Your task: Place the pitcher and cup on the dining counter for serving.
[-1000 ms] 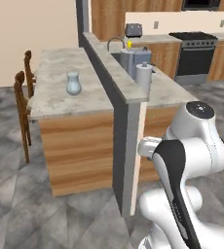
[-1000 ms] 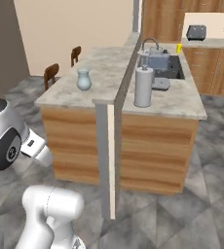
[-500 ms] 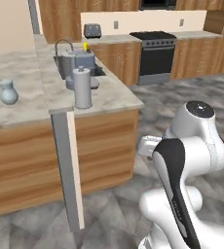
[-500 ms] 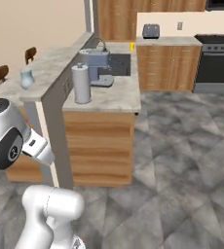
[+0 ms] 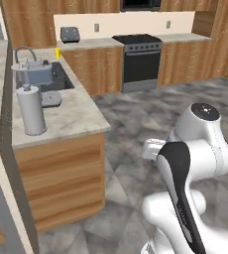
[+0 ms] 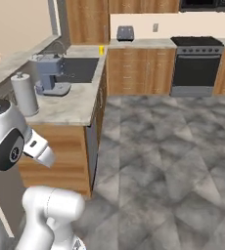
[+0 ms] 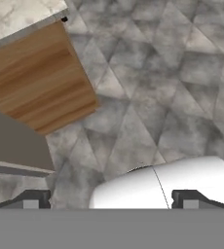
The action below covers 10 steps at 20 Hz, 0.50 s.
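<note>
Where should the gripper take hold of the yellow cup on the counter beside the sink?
Probably across the yellow cup at its side wall, coming in level from the floor side: it stands upright near the counter edge, and its narrow round body suits two fingers.

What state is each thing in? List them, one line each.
cup: upright on the far worktop, untouched.
paper towel roll: upright on the worktop.
coffee machine: standing beside the sink.
toaster: on the back counter.
gripper: open, holding nothing, above the floor.
</note>
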Available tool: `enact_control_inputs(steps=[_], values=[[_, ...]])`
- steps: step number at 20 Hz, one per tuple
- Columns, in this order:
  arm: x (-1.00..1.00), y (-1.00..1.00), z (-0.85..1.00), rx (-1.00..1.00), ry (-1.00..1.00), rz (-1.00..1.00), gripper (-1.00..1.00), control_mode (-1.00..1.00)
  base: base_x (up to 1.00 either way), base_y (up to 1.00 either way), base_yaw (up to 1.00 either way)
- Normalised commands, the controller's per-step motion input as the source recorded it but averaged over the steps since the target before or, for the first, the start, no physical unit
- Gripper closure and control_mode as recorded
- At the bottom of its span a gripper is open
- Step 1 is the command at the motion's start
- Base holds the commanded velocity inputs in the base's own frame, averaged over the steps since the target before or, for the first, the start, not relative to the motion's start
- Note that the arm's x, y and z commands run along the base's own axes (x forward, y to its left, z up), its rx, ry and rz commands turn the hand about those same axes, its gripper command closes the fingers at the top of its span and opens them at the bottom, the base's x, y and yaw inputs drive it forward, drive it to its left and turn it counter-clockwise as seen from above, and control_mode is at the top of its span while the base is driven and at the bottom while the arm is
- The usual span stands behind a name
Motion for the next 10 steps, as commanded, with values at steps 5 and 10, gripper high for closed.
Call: enact_control_inputs(steps=[5, 10], values=[[0.0, 0.0, 0.0, 0.0, 0.0, 0.0, -1.0, 1.0, 1.0, -0.66, 0.0], [0.0, 0.0, 0.0, 0.0, 0.0, 0.0, -1.0, 1.0, 0.94, -0.92, 0.11]])
